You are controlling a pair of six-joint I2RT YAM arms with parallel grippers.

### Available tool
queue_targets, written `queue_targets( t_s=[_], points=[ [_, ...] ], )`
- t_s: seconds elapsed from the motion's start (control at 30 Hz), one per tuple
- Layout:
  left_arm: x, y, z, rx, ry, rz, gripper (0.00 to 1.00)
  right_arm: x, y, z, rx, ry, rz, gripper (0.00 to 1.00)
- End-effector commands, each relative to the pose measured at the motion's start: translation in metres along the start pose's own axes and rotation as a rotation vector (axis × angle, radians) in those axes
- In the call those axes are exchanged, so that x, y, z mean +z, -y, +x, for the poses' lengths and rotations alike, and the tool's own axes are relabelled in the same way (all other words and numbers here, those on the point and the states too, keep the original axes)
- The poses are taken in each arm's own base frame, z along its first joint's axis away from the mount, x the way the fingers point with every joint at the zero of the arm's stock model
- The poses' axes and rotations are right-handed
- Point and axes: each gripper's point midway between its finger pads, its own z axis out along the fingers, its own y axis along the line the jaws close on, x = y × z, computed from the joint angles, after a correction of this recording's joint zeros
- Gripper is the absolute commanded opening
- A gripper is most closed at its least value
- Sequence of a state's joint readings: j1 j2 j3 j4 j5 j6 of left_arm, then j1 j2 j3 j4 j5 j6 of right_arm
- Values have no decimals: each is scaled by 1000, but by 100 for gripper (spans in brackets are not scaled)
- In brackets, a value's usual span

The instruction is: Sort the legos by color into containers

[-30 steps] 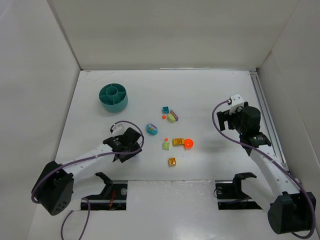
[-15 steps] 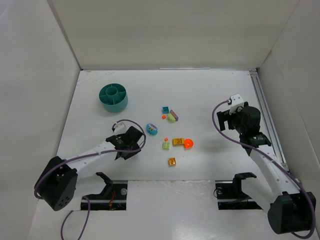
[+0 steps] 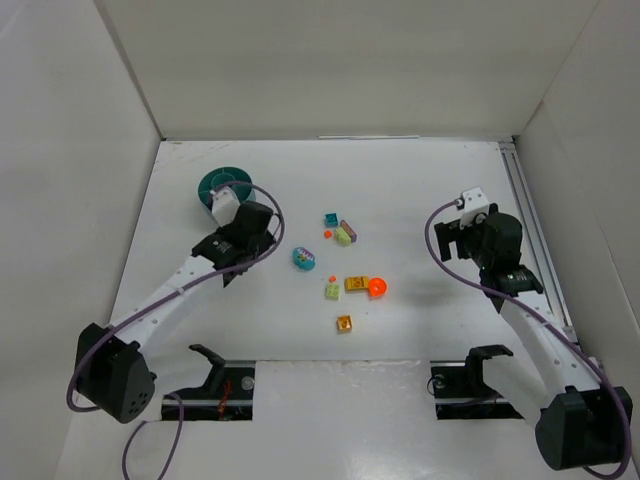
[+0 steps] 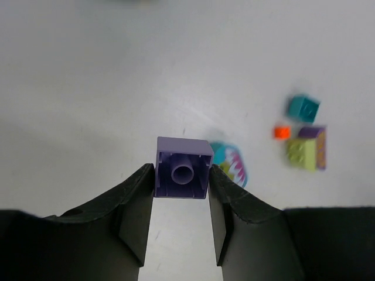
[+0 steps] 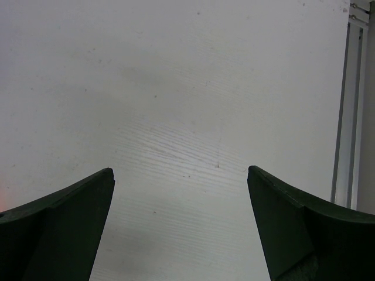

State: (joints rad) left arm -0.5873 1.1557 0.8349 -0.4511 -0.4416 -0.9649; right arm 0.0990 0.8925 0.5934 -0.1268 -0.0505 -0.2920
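1. Brick (image 4: pixel 183 167) of pale purple, square, its hollow underside facing my wrist camera, is clamped between the two fingers of my left pincer (image 4: pixel 181 174)
2. From above, that pincer hangs at the near right side of the round teal bowl (image 3: pixel 208 190) and hides part of its rim; I cannot tell from either view whether the brick is over a compartment
3. Past the held brick lies an oval teal piece (image 4: pixel 233 163) with a pink and white pattern
4. Further right sit a teal cube (image 4: pixel 303 108), a tiny orange bit (image 4: pixel 282 132) and a lime and purple piece (image 4: pixel 307 149), close together
5. Mid-table lie a yellow brick (image 3: pixel 356 283), an orange round piece (image 3: pixel 377 288), a small green piece (image 3: pixel 332 291) and an orange cube (image 3: pixel 344 323)
6. My right pincer (image 5: pixel 180 171) hangs with its fingers wide apart, holding nothing, over bare white table (image 5: pixel 187 88), well apart from the bricks
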Motion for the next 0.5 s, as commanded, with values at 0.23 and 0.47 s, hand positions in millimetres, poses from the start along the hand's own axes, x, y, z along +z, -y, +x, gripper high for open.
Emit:
queue_targets(
  t_s=[0.23, 0.47],
  points=[
    [23, 12, -167, -74, 286, -47, 29, -2, 13, -11, 2, 32, 60, 100],
    [51, -3, -204, -73, 294, -105, 29, -3, 19, -9, 3, 22, 97, 100]
  ],
)
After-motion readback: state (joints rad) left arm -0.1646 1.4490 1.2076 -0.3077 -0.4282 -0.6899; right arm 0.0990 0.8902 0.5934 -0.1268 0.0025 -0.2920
